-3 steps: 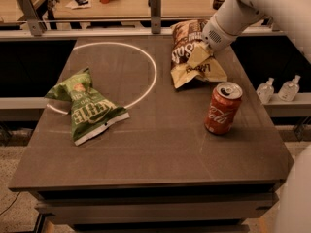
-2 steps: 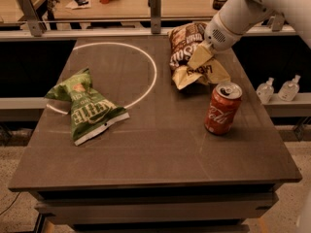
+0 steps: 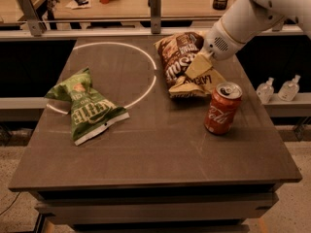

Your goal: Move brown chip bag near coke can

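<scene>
Brown chip bag [image 3: 177, 57], crumpled, cream btm | jaws grip cream end

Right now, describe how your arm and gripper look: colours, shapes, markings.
The arm is smooth, white and rounded, tapering to a cylindrical wrist with a small patch of dark vent dots. No cables or sleeves show. The gripper, white and rounded, is at the brown chip bag behind the coke can.

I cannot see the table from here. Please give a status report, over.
Gripper at brown chip bag, right side, jaws shut on it. Bag lies just behind coke can. Nothing between them; green chip bag far left.
</scene>
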